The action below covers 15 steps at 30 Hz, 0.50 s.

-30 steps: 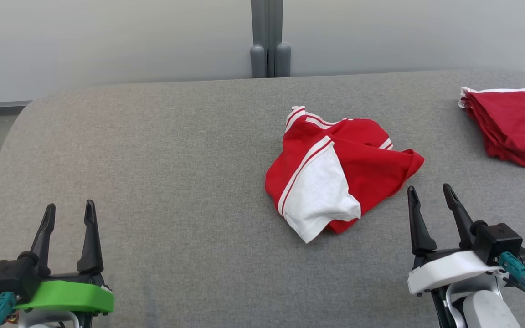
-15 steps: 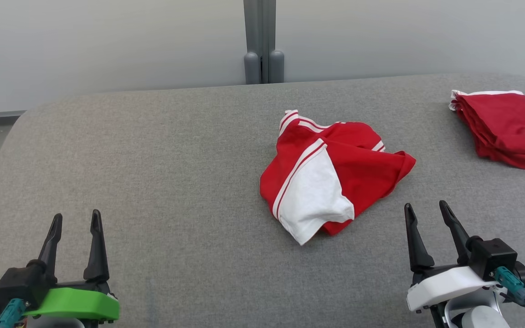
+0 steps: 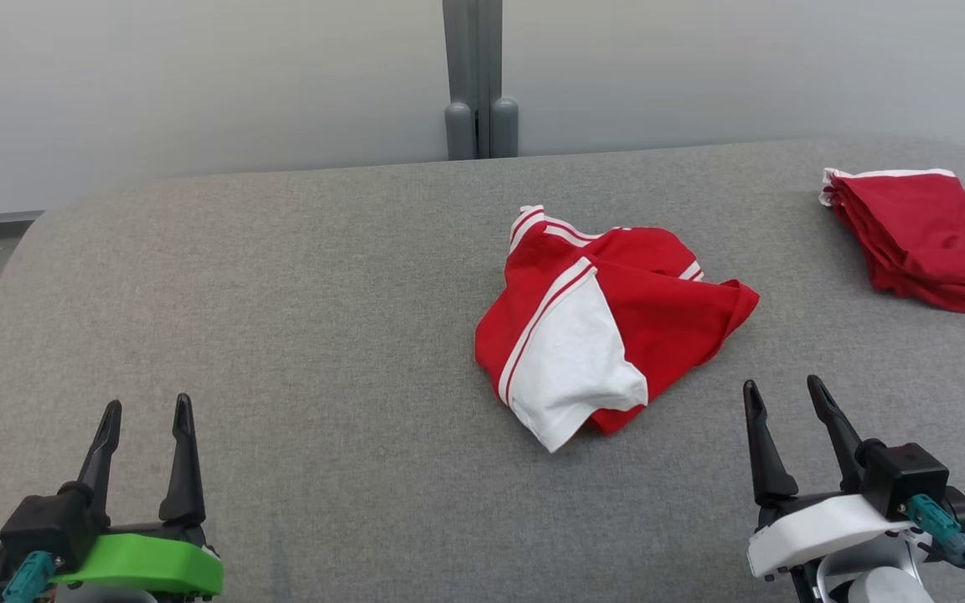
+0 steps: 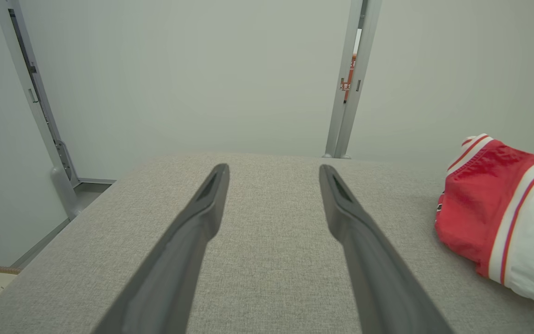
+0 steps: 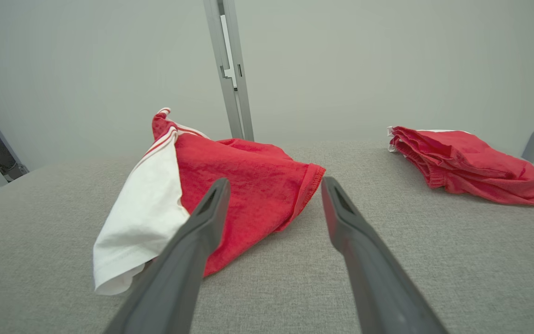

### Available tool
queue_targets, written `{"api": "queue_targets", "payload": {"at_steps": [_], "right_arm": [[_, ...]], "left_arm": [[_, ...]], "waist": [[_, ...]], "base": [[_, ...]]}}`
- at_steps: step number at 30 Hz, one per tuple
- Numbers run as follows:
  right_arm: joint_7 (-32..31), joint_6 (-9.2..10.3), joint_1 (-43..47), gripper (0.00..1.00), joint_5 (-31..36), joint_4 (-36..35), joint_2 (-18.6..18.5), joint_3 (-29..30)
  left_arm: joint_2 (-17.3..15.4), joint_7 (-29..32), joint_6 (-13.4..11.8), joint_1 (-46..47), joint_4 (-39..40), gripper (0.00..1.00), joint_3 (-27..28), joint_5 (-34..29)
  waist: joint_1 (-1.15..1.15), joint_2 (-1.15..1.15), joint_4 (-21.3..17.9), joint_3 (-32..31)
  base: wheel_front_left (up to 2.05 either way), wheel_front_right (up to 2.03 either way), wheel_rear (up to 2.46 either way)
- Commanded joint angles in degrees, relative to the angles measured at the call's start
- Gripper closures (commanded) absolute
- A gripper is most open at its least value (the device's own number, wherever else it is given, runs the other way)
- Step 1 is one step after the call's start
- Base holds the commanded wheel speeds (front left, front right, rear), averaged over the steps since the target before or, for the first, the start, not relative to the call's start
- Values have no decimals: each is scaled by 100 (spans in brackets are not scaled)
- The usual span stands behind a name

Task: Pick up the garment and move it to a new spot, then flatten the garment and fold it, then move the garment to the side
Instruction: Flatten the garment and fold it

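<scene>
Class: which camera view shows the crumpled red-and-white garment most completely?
The head view: the whole garment lies unobstructed, seen from above. The right wrist view shows it side-on, partly behind one finger; the left wrist view crops it at the edge.

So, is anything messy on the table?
Yes: the red and white garment in the middle lies scrunched in a heap, not flat. The red stack at the far right looks folded. Nothing looks spilled or torn.

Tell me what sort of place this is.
Probably a robot test cell for laundry folding, not a home: a fabric-covered grey table, bare pale partition panels joined by a metal post, a crumpled red-and-white garment and a folded red pile.
</scene>
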<state>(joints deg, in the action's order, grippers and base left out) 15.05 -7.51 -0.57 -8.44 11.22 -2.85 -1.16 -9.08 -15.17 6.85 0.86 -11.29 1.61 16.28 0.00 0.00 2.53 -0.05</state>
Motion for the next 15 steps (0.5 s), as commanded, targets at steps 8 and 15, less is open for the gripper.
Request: {"api": "queue_targets", "payload": {"at_steps": [8,15], "right_arm": [[17,4,43,0,-16,47,-11,-8],[17,4,46,0,-22,73,-21,-16]], "left_arm": [[-25,5,49,-38,-80,0,-16,-118],[-22,5,57,-48,-96,0,-5,-154]], "waist": [[0,0,14,-2],[0,0,12,-2]], "base": [[0,0,0],[0,0,0]]}}
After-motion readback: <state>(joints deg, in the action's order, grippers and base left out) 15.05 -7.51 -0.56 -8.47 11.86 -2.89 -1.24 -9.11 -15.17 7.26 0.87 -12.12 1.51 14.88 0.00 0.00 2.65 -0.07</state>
